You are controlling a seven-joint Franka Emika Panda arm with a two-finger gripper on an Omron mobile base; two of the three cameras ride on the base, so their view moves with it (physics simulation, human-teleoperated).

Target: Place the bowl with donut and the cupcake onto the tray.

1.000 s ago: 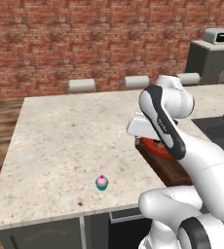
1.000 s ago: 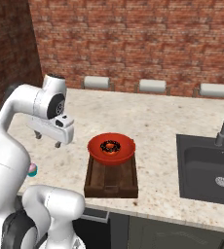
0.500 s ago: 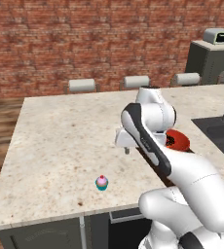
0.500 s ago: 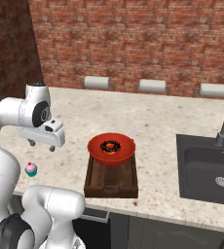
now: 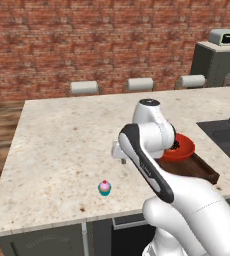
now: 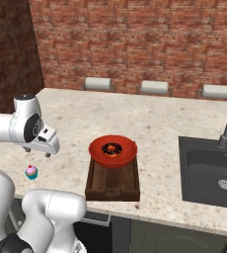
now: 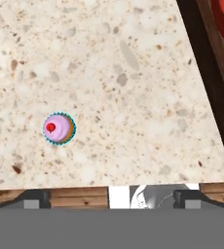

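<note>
Red and glossy, the wide shallow round bowl (image 6: 112, 150) sits on the far end of the dark brown rectangular wooden tray (image 6: 112, 183), its rim spreading about as wide as the tray is narrow. Inside it lies a small ring donut (image 6: 112, 148) with dark chocolate icing and pale sprinkles, flat on its side with the hole facing up. The tray's long axis runs from the near counter edge away toward the brick wall, and its near half is bare slatted wood.

To the left of the tray, well apart from it and close to the near edge of the speckled beige stone counter (image 5: 62, 140), stands a tiny cupcake (image 5: 104, 187) with a teal wrapper, pink frosting and a red cherry on top. It stands upright; seen from above in the hand view (image 7: 59, 128) the cherry sits slightly off centre on the frosting.

The white arm's two-finger gripper (image 6: 37, 152) hangs above the counter between tray and cupcake, nearer the cupcake, pointing down. Its jaws stand wide apart with nothing between them.

A dark sink basin (image 6: 211, 170) with a grey tap lies to the right of the tray.
</note>
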